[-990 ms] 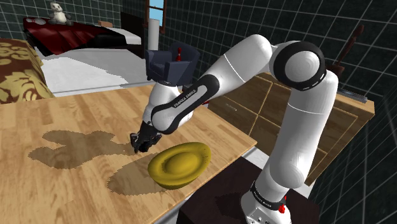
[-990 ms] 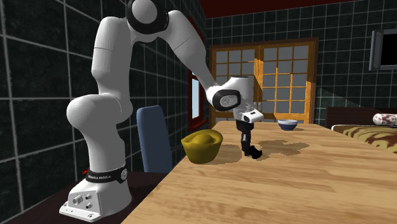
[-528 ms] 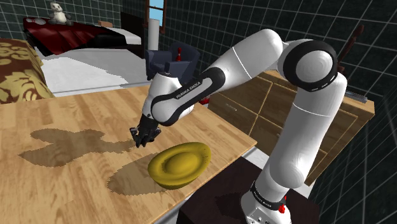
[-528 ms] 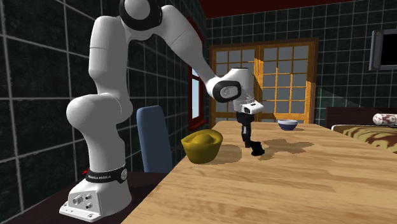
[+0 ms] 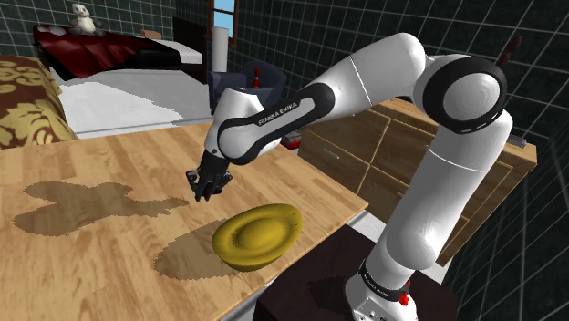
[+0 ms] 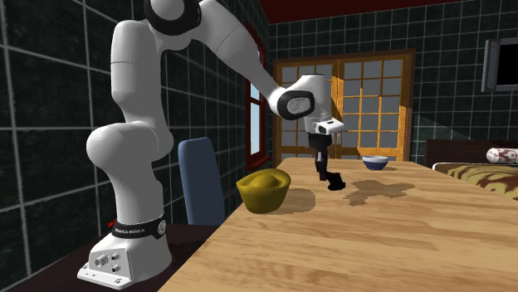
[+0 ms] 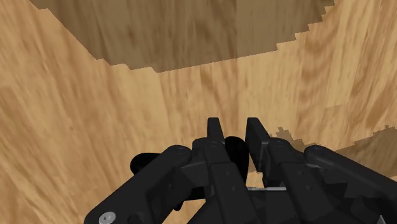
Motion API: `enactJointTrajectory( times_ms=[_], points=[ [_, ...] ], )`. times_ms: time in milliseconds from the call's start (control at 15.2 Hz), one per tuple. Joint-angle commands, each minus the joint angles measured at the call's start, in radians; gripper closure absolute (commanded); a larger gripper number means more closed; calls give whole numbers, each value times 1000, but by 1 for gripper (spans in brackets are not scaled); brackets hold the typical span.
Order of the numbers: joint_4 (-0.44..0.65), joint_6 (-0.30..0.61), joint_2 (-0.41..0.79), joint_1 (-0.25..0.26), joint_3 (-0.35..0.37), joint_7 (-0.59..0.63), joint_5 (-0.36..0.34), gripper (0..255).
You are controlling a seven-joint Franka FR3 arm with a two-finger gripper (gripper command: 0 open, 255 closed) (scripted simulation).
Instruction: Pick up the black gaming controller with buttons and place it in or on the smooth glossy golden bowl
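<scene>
Controller [image 6: 335, 181] is hanging clamped between the closed fingers [image 7: 215, 134], lifted clear of the table [image 5: 109, 251], probably for carrying over to the golden bowl [image 5: 258, 234] sitting near them.

The white arm [image 5: 374, 73] reaches forward and bends down, wrist tilted, jaws clamped on the black controller [image 6: 335, 182].

Shoulder view looks down, second exterior low alongside, sharing table [image 5: 82, 264].
</scene>
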Motion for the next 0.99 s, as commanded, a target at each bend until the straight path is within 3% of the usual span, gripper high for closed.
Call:
enactJointTrajectory(
  times_ms=[0, 924],
  points=[
    [11, -28, -17, -2, -1, 0, 3, 255],
    [106, -217, -115, -9, -10, 13, 11, 255]
  ],
)
